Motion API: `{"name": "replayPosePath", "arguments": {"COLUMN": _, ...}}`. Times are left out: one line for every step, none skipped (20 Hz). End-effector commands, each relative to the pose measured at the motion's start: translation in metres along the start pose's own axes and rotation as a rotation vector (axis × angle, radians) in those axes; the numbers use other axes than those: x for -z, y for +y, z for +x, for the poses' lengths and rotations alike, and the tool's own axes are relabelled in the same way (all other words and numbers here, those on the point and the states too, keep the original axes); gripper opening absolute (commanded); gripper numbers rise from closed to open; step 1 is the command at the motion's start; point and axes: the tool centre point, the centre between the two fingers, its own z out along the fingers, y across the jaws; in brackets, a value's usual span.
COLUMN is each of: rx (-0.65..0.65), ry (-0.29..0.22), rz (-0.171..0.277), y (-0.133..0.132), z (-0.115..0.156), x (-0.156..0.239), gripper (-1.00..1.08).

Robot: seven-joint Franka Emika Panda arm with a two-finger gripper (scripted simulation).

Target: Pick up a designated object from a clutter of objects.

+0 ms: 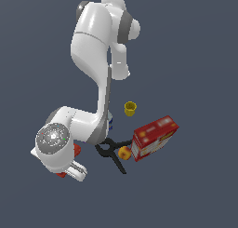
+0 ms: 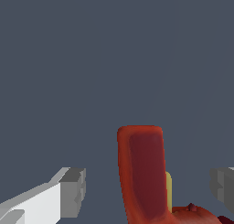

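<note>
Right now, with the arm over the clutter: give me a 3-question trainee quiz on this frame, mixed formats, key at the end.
1. True or false: the gripper is shut on the red drill.
2. In the exterior view, what lies between the black clamp and the red box? A) yellow cup B) small orange-yellow fruit C) blue can
3. Fill in: the yellow cup stands ____ from the red box.

Key: 1 false, the fingers stand wide on either side of the drill; 2 B, the fruit; 3 apart.
</note>
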Motion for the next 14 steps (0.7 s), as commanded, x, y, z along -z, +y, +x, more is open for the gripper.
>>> {"name": "replayPosePath", "arguments": {"rx": -0.007, "ry": 0.004, "rz": -0.01, "y": 0.002, "z": 0.002, "x": -0.011, "gripper": 1.08}}
{"name": "replayPosePath", "arguments": {"rx": -0.008, "ry": 0.005, "rz": -0.012, "y": 0.002, "z": 0.003, "x": -0.014, "gripper": 1.08}}
{"name": "replayPosePath", "arguments": {"rx": -0.01, "ry": 0.006, "rz": -0.015, "y": 0.003, "z": 0.003, "x": -0.017, "gripper": 1.08}}
{"name": "replayPosePath", "arguments": {"rx": -0.011, "ry": 0.007, "rz": -0.017, "y": 0.003, "z": 0.004, "x": -0.019, "gripper": 1.08}}
{"name": "replayPosePath", "arguments": {"rx": -0.012, "ry": 0.007, "rz": -0.018, "y": 0.004, "z": 0.004, "x": -0.021, "gripper": 1.08}}
{"name": "replayPosePath", "arguments": {"rx": -0.012, "ry": 0.007, "rz": -0.019, "y": 0.004, "z": 0.004, "x": -0.022, "gripper": 1.08}}
{"name": "replayPosePath", "arguments": {"rx": -0.013, "ry": 0.007, "rz": -0.02, "y": 0.004, "z": 0.004, "x": -0.023, "gripper": 1.08}}
{"name": "replayPosePath", "arguments": {"rx": -0.013, "ry": 0.007, "rz": -0.02, "y": 0.004, "z": 0.004, "x": -0.024, "gripper": 1.08}}
{"name": "replayPosePath", "arguments": {"rx": -0.012, "ry": 0.006, "rz": -0.019, "y": 0.004, "z": 0.003, "x": -0.023, "gripper": 1.08}}
{"name": "replayPosePath", "arguments": {"rx": -0.012, "ry": 0.006, "rz": -0.019, "y": 0.004, "z": 0.003, "x": -0.023, "gripper": 1.08}}
{"name": "replayPosePath", "arguments": {"rx": -0.012, "ry": 0.006, "rz": -0.019, "y": 0.004, "z": 0.003, "x": -0.024, "gripper": 1.08}}
{"name": "replayPosePath", "arguments": {"rx": -0.012, "ry": 0.006, "rz": -0.019, "y": 0.004, "z": 0.003, "x": -0.026, "gripper": 1.08}}
{"name": "replayPosePath", "arguments": {"rx": -0.012, "ry": 0.006, "rz": -0.019, "y": 0.004, "z": 0.004, "x": -0.029, "gripper": 1.08}}
{"name": "replayPosePath", "arguments": {"rx": -0.012, "ry": 0.006, "rz": -0.019, "y": 0.004, "z": 0.004, "x": -0.032, "gripper": 1.08}}
